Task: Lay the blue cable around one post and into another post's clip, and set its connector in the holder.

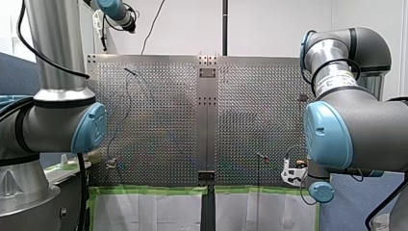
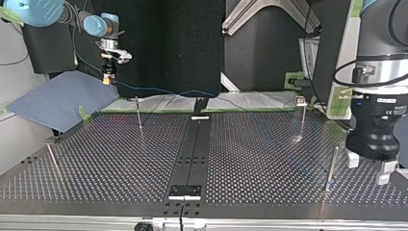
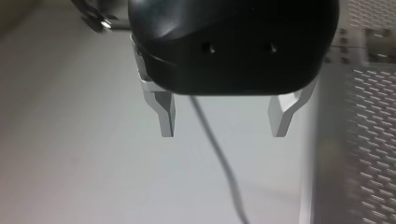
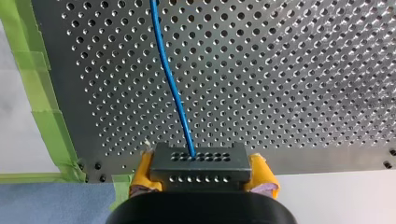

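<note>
My right gripper (image 4: 198, 175), with yellow pads, is shut on a dark grey connector block (image 4: 198, 161). The blue cable (image 4: 170, 79) leaves the block and runs out over the perforated table. In the top view my right gripper (image 2: 108, 77) hangs above the table's far edge at the left. From there the blue cable (image 2: 159, 89) sags rightward towards a post with a clip (image 2: 300, 103). My left gripper (image 2: 369, 167), black with metal fingers, stands open beside a plain post (image 2: 332, 166) at the near right. Nothing sits between its fingers (image 3: 166, 114).
A thin post (image 2: 139, 115) stands at the top view's far left and a slanted rod (image 2: 53, 159) at its near left. Small fixtures (image 2: 185, 191) (image 2: 200, 109) sit on the dark centre strip. Green tape (image 4: 46, 116) lines the table edge, with a blue cloth (image 2: 62, 98) beyond.
</note>
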